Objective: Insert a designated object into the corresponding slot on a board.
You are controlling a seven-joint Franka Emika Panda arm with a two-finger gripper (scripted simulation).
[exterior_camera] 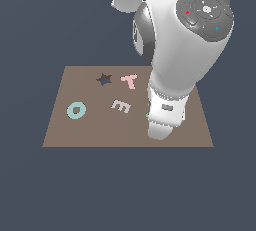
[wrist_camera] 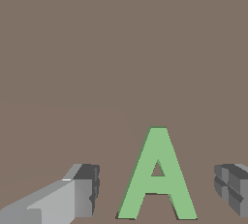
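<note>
In the wrist view the designated object, a bright-green letter A, lies flat on the brown board. My gripper is open and straddles it, one finger on either side and neither one touching it. A thin dark line edges the A, but no dark A-shaped slot shows, so the slot is hidden or out of view. In the exterior view the arm's hand hangs low over the board on the exterior view's right and covers the fingers and nearly all of the green piece.
Toward the exterior view's left the board carries a dark star-shaped cutout, a pink T, a whitish E and a teal O. Dark navy ground surrounds the board.
</note>
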